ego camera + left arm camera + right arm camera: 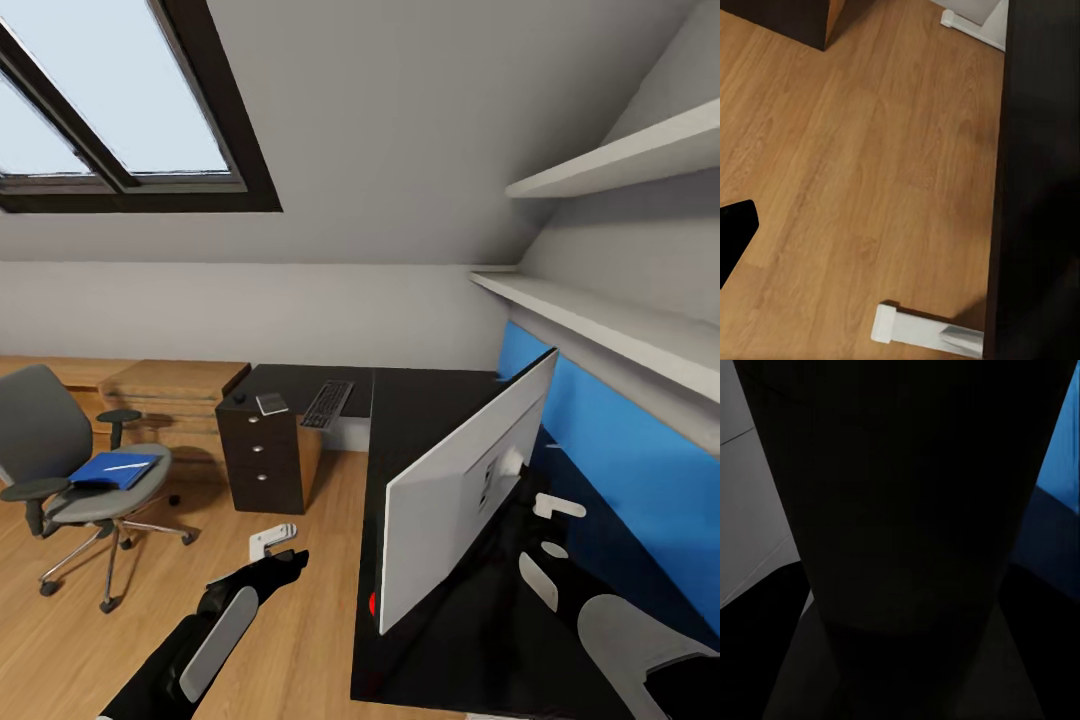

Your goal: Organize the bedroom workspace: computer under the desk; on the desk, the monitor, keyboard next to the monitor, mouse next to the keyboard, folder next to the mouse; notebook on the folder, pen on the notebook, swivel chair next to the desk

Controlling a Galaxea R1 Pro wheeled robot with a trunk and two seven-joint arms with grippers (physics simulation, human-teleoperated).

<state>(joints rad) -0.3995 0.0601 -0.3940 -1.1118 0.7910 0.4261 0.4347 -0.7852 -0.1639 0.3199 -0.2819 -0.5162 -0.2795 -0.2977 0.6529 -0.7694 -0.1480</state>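
My right gripper holds the monitor [450, 500] over the black desk [420, 400] with its white back toward me. My right arm [640, 640] reaches in behind it. Further back on the desk lie the keyboard [327, 404], the small grey notebook [271, 403] and the dark mouse [239, 398]. At the left, the swivel chair [45, 430] carries the blue folder [110, 472] with the pen [124, 466] on top. My left gripper [290, 562] hangs open and empty over the floor beside the desk edge [1035, 187]. The computer is out of view.
A black drawer unit [262, 460] sits under the desk's far wing, with a low wooden cabinet [175, 385] beside it. White desk feet [919, 330] rest on the wood floor. A blue back panel [620, 450] and wall shelves [600, 310] border the desk at the right.
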